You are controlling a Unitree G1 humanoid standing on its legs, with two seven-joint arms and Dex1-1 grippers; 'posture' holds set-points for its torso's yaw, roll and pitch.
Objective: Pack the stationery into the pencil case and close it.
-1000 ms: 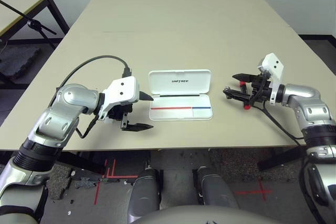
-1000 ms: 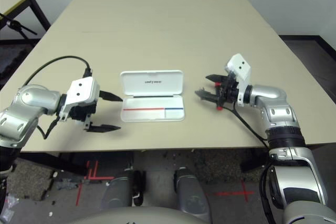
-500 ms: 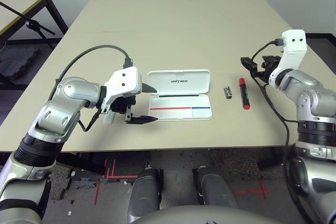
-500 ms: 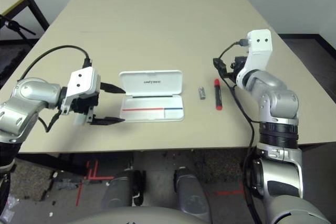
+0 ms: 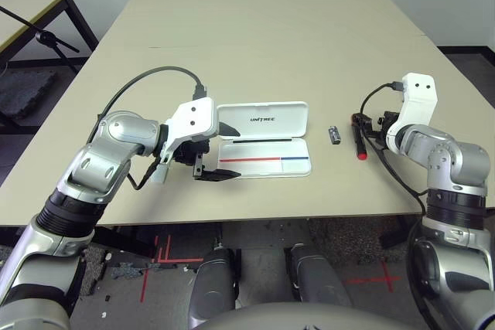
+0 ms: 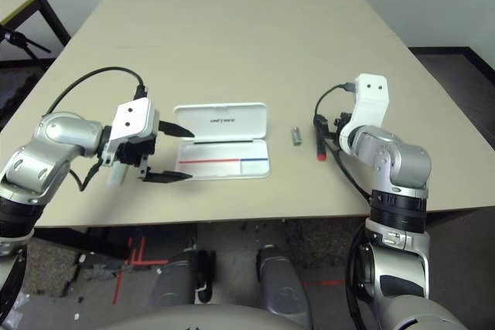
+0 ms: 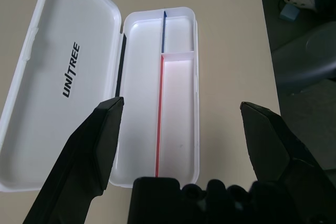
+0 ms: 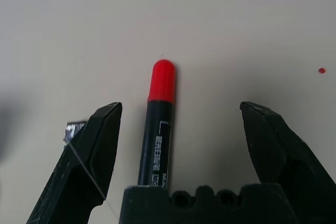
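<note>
At the centre of the frame, the white case (image 5: pixel 264 168) lay open on the desk (image 5: pixel 255 52), compartments empty, its lid (image 5: pixel 263 120) raised on the far side. The left end effector (image 7: pixel 182 103) stood wide open over the case, holding nothing. At centre right, the right end effector (image 8: pixel 181 104) was likewise wide open above the red-and-black marker (image 8: pixel 161 87), which lay on the desk between its fingers, ungripped. The small metal piece (image 5: pixel 334 135) sat just beside the marker, towards the case; the pale bar (image 5: pixel 159 173) lay at left, partly beneath the left arm. Handling estimates: marker light, rigid, smooth-barrelled, liable to roll or pivot if pinched off-centre; best taken across the middle of the dark barrel, both fingers closing evenly, clear of the red cap. Metal piece judged hard and compact, with little to grip; a low, square pinch on opposite sides seemed indicated. Bar judged light, to be taken across its narrow width. Case probably light, stiff plastic, apt to slide; lid best pushed near the middle of its free edge, with gentle force to spare the hinge.
</note>
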